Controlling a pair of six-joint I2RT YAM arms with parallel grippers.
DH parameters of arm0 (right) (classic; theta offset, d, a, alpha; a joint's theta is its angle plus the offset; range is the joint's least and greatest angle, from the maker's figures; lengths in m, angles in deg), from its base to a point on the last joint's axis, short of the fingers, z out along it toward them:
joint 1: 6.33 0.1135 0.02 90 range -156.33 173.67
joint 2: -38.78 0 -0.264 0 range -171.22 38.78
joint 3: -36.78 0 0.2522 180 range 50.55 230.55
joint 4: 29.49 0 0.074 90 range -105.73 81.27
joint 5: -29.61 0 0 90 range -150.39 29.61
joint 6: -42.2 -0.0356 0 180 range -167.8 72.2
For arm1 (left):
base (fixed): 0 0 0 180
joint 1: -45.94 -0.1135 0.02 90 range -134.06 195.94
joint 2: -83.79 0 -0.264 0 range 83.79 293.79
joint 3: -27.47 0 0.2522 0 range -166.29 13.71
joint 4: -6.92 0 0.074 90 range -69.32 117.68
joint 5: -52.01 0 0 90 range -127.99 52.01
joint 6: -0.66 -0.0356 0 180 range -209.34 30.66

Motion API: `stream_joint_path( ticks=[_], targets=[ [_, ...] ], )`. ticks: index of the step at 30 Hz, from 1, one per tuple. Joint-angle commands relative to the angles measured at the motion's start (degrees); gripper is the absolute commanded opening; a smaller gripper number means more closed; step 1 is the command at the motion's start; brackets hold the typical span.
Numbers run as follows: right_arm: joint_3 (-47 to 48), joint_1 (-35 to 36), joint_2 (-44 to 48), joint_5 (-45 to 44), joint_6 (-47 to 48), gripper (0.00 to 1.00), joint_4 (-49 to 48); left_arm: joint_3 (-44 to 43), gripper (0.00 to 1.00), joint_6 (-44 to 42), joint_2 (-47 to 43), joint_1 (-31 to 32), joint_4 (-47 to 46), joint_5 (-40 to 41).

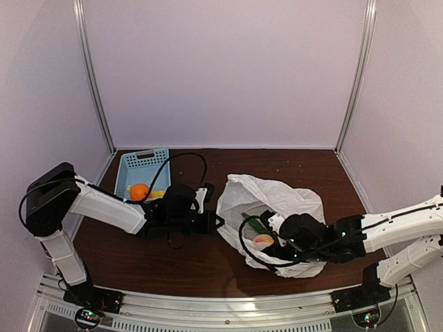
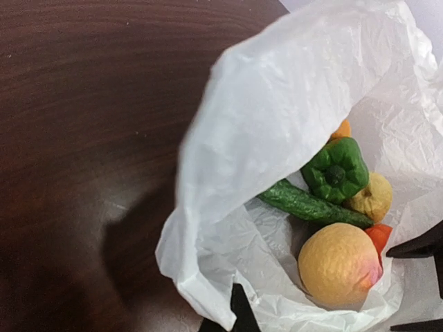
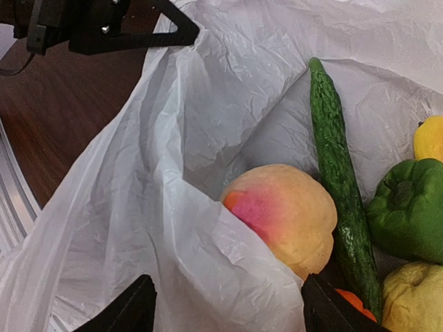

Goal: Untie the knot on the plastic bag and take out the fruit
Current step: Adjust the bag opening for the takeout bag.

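From above, the left gripper [image 1: 210, 221] sits at the left rim of the plastic bag [image 1: 277, 200], fingertips reaching the white film. Behind its wrist stands a blue basket [image 1: 142, 169] holding one orange fruit [image 1: 140, 191]. The right gripper [image 1: 266, 238] comes in from the bag's other side, low over the open mouth. Bare brown table [image 1: 187, 259] lies on the near side of both tools and beyond the bag, up to the pale back wall [image 1: 221, 69].

The left wrist view shows the left gripper's jaws shut, with the dark fingertips [image 2: 239, 311] at the bottom edge. At the jaws lies the bag's curled rim, with a peach [image 2: 339, 266] to their right in the bag. Ahead of the peach, the rest of the fruit crowds together: a cucumber [image 2: 311, 205], a green pepper [image 2: 337, 169] and a yellow piece [image 2: 372, 197]. To the tool's left the wood is bare and shadowed.

In the right wrist view the right gripper's jaws stand apart, clamped on nothing. A fold of the bag's rim runs between them, with the peach just ahead, against the fold. The cucumber lies lengthwise beside the peach on the tool's right, and the pepper is further right. The left gripper's finger meets the far rim at the upper left, with a strip of table and a metal rail [image 3: 14, 207] left of the bag
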Motion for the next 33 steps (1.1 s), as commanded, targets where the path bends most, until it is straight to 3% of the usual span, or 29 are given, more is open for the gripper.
stream_joint_path(
  ticks=[1, 9, 13, 19, 22, 25, 33],
  targets=[
    [-0.5, 3.5, -2.5, -4.8, -5.3, 0.74, -2.8, -5.5, 0.0, -6.2, 3.7, -2.5, -4.1, -1.0],
    [2.9, 6.1, -9.5, -11.1, -9.0, 0.74, -7.1, -9.3, 0.0, -11.5, 5.7, -6.3, -9.5, -1.0],
    [7.0, 6.2, -10.5, -16.5, -11.1, 0.79, -1.6, -11.6, 0.01, -12.3, 6.4, -6.5, -8.5, -4.6],
    [9.7, 6.1, -6.3, -22.2, -10.0, 0.92, 3.7, -5.8, 0.65, -5.7, 1.7, -5.9, -8.9, -9.8],
    [9.6, 5.8, -7.2, -23.7, -10.7, 0.93, 3.4, -2.1, 0.88, -1.3, -2.2, -3.8, -7.7, -10.1],
    [10.5, 5.9, -9.8, -24.2, -11.9, 0.92, 3.0, -0.1, 0.97, 1.5, -5.9, -1.3, -5.0, -9.0],
    [11.6, 5.9, -13.6, -24.3, -12.4, 0.92, -0.8, 8.3, 0.97, 13.7, -14.5, 1.8, -3.5, -6.3]
  ],
)
